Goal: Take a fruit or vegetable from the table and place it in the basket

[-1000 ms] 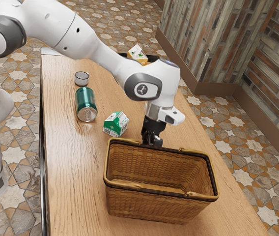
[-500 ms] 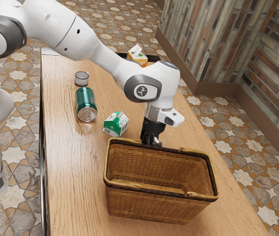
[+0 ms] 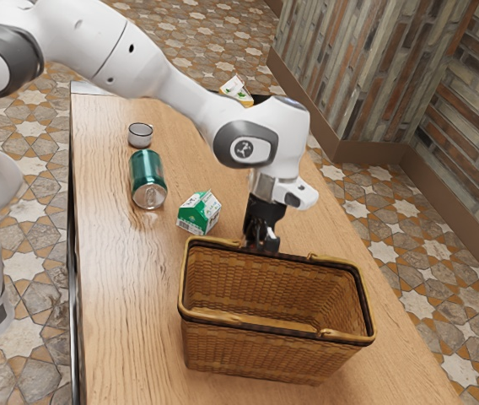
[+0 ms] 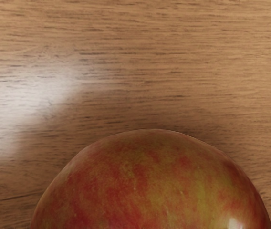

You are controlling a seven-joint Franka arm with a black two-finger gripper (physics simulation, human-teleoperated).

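Note:
Behind the basket's far rim, in the exterior view, is my gripper (image 3: pixel 261 240), pointing down; the rim partly covers its lower end. A red and yellow-green apple (image 4: pixel 154 186) lies large at the wrist view's lower edge, just under or at my hand, with wood-grain table (image 4: pixel 183 62) beyond it. Whether the apple is held cannot be made out. The brown woven basket (image 3: pixel 265 359) stands upright on the table, nearer the exterior camera than my gripper.
A green and white carton (image 3: pixel 198 213) stands near the basket's far left corner in the exterior view. Farther off are a green can (image 3: pixel 147 180) and a small grey cup (image 3: pixel 140 135). Another carton (image 3: pixel 237 89) shows at the far end, behind the arm.
My hand first went down a little behind the basket, then rose slightly. The basket, the can and the green carton have stayed where they were.

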